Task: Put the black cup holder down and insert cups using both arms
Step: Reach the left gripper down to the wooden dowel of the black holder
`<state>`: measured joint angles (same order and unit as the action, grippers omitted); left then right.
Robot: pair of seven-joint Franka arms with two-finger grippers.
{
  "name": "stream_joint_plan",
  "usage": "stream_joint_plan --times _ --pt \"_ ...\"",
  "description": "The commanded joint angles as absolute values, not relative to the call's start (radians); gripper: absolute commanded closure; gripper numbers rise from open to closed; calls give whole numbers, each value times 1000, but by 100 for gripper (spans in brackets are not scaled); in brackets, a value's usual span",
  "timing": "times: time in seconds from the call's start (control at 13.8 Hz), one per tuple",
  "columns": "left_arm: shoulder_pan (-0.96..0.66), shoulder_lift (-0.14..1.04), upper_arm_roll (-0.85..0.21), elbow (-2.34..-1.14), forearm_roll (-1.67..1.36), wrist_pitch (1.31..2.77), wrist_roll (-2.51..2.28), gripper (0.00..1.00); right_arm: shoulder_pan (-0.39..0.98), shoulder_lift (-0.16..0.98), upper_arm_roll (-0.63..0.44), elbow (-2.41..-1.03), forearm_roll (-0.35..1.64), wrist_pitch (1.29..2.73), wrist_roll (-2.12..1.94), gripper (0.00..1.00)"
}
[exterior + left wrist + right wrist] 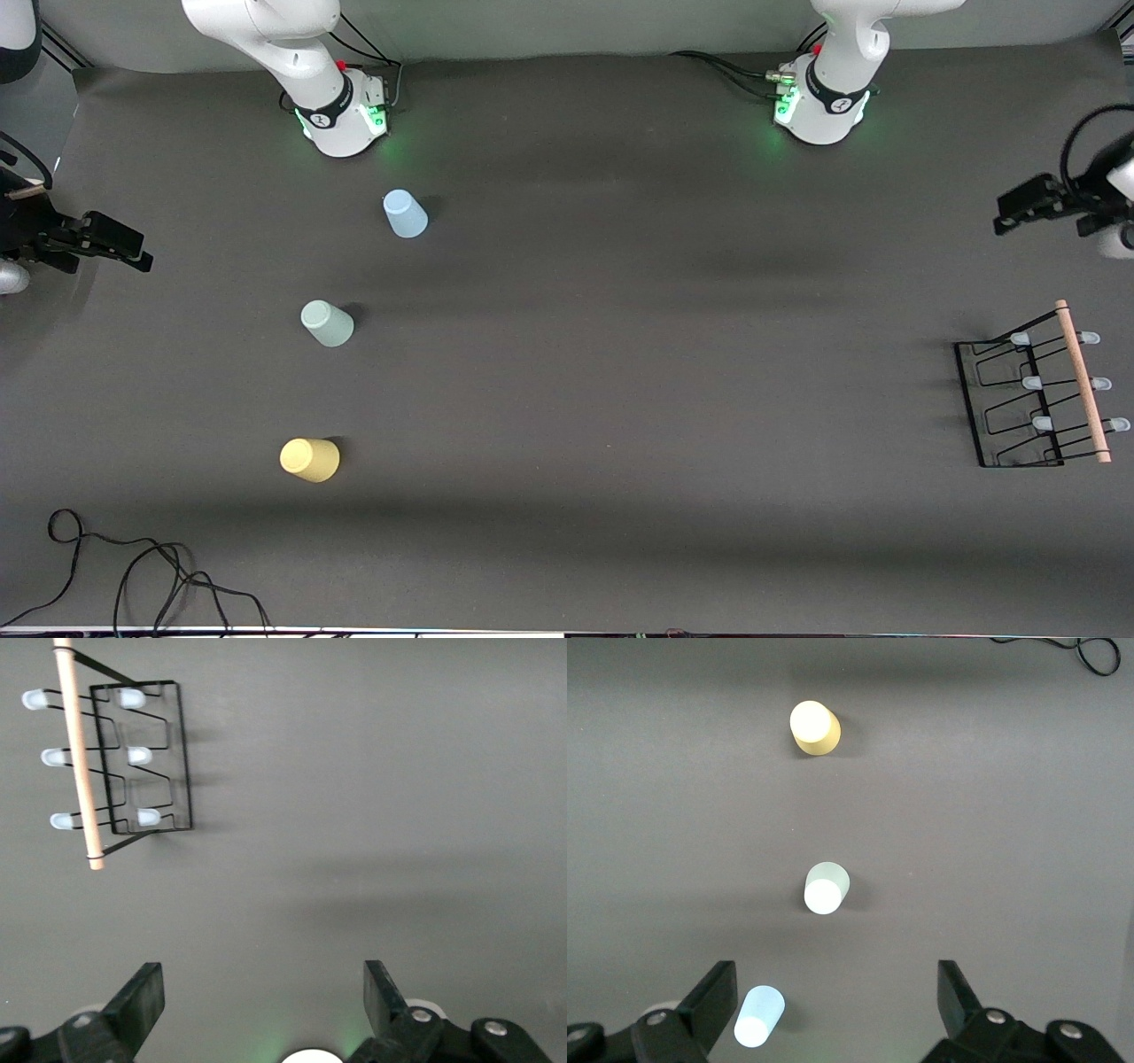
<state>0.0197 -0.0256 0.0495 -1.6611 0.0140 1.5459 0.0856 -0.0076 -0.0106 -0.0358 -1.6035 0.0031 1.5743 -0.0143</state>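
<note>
Smooth yellow plastic cup, black wire cup holder, both hands released.

Light blue cup, pale green cup, yellow cup; black cup holder with light wooden handle; dark grey counter.

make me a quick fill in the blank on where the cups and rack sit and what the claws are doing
1. Of the three cups, the one nearest the front camera is the ____ cup.
2. The black cup holder stands toward the ____ arm's end of the table.
3. The number of cups on the holder's pegs is ____.
4. The left claw and the right claw both have their fingers ____.

Missing words: yellow; left; zero; open
</note>
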Motion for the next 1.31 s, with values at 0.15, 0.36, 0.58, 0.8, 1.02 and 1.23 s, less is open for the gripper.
stream_joint_plan --times 0.15,0.36,0.58,0.8,1.02,1.23 --pt "176 187 49 -1508 21 1598 141 0 -5 -18 -41 -1605 21 1569 3 0" --pt "228 262 51 -1528 38 1709 264 0 -3 -18 -40 -1605 21 1569 2 0" --pt "281 348 51 -1543 44 1785 396 1 -3 -17 -40 -1606 23 1572 3 0" --pt "301 426 52 -1557 44 1868 465 12 -3 -17 -40 -1606 23 1572 3 0" --pt "336 469 52 -1581 44 1888 538 32 -5 -17 -40 -1608 23 1569 2 0" --pt "334 489 52 -1601 44 1901 546 44 -9 -18 -41 -1606 23 1569 -11 0"
